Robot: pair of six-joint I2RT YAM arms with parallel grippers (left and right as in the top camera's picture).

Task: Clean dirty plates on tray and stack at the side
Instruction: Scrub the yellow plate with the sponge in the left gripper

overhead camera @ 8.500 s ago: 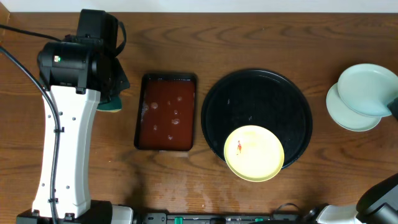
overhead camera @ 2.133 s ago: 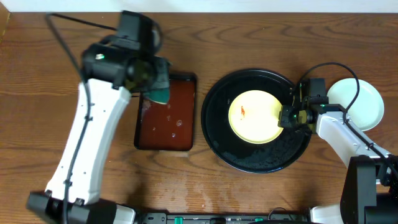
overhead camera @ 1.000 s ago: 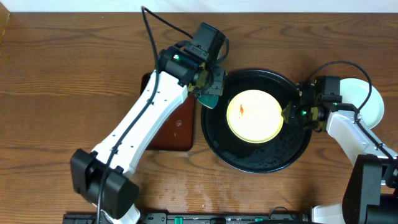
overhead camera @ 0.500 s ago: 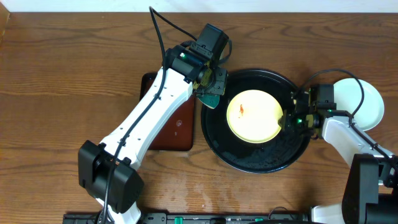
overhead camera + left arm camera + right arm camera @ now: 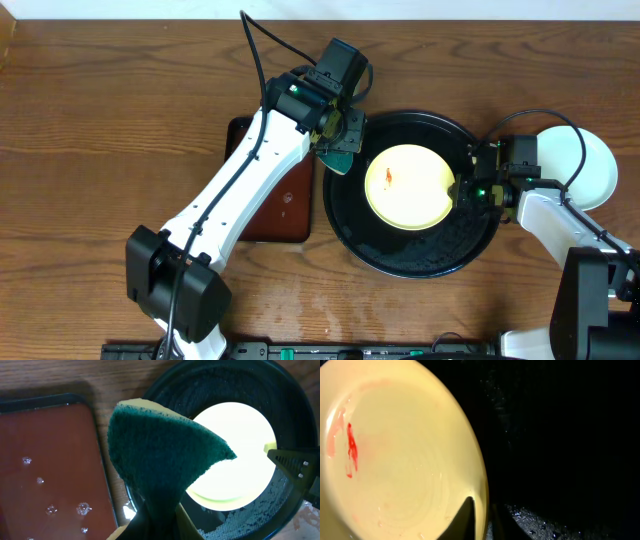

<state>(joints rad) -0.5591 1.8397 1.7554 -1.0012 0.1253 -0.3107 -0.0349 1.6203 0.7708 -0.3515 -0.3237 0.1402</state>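
A pale yellow plate (image 5: 408,186) with a small red smear (image 5: 388,178) lies in the middle of the round black tray (image 5: 420,250). My right gripper (image 5: 462,189) is shut on the plate's right rim, seen close in the right wrist view (image 5: 482,520), where the plate (image 5: 400,460) fills the left side. My left gripper (image 5: 335,135) is shut on a green sponge (image 5: 342,158) held over the tray's left edge, beside the plate; the sponge (image 5: 160,455) fills the left wrist view. Pale mint-blue plates (image 5: 590,170) are stacked at the far right, off the tray.
A brown rectangular tray with a black rim (image 5: 285,205) holding water drops lies left of the black tray, partly under my left arm. The left wrist view shows it too (image 5: 50,475). Bare wooden table (image 5: 100,150) lies to the left.
My left arm swung from left of the brown tray over to the black tray's left edge with the sponge. My right gripper moved over to the yellow plate's rim. Nothing moved in the last half second.
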